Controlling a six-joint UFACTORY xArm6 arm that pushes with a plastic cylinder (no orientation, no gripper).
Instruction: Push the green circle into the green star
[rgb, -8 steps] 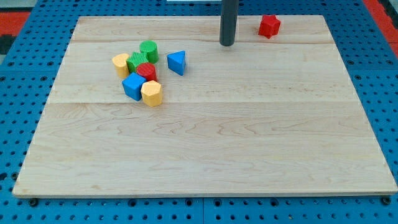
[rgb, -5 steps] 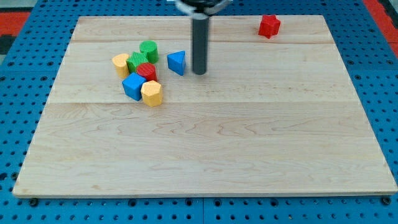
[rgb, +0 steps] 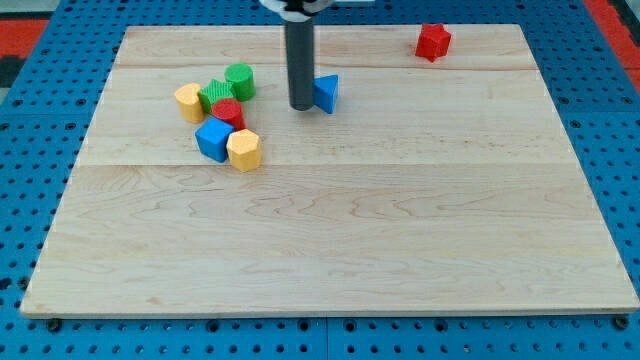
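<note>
On the wooden worktop (rgb: 330, 230), my tip (rgb: 300, 106) is seen in the far half, just left of centre, with the rod rising out of the view's top. No claw is carried by the arm, so an open or closed state cannot be told; only the straight dark rod is shown. The blue triangle (rgb: 326, 93) lies immediately right of my tip, apparently touching the rod.

The green circle (rgb: 239, 80) stands to the left of my tip, apart from it, at the far side of a cluster of blocks. The green star (rgb: 216, 96) lies just left and nearer of the green circle, touching or almost touching it. A yellow block (rgb: 188, 102), rounded in shape, sits at the cluster's left edge beside the green star. A red circle (rgb: 229, 113) is placed just near of the green star, and a blue cube (rgb: 213, 139) and a yellow hexagon (rgb: 243, 150) lie side by side at the cluster's near end. A red star (rgb: 433, 42) sits well apart, near the far right corner.
</note>
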